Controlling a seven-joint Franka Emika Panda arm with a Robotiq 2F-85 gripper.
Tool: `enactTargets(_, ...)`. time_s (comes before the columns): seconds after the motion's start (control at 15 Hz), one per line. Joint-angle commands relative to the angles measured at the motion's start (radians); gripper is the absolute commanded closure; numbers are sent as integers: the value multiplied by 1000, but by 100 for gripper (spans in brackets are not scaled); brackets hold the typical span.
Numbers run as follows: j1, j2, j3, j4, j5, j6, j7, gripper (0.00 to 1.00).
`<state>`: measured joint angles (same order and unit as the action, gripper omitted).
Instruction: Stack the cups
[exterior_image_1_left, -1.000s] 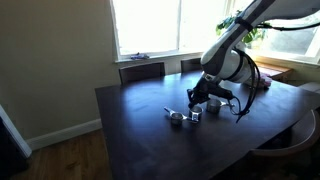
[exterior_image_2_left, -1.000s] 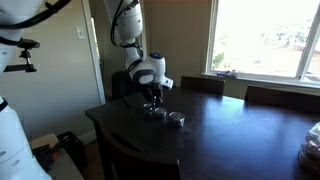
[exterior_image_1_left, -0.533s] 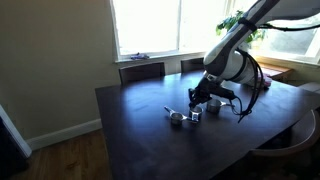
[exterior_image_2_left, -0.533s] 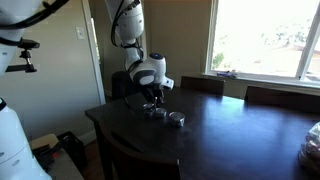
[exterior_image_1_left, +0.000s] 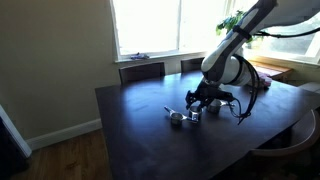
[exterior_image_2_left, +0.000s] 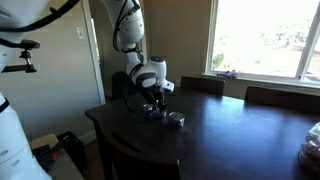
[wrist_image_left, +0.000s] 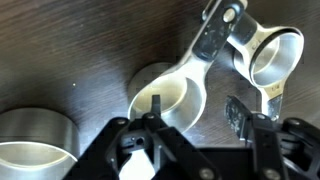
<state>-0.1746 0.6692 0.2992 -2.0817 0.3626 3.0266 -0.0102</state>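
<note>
three silver cups (wrist_image_left: 165, 95) sit close together on the dark tabletop (wrist_image_left: 80, 40). in both exterior views the cluster (exterior_image_1_left: 183, 117) (exterior_image_2_left: 166, 118) lies well in from the tabletop's edges. gripper (wrist_image_left: 195, 110) sits low over the middle cup, jaws parted, gripping nothing.
</note>
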Motion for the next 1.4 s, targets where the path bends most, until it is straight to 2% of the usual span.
enactTargets(0.0,65,32,-47,60,-34,-43,55,2)
enactTargets(0.07,83,40,-61,74,-37,-50,63,2)
enactTargets(0.13,108,45,-87,86,-43,-58,81,15)
enactTargets(0.2,125,51,-104,97,-49,-62,92,32)
enactTargets(0.33,149,53,-132,106,-58,-71,107,42)
enactTargets(0.8,162,51,-167,127,-70,-127,117,88)
enactTargets(1.0,169,60,-182,141,-74,-154,122,96)
enactTargets(1.33,165,57,-186,158,-80,-182,113,93)
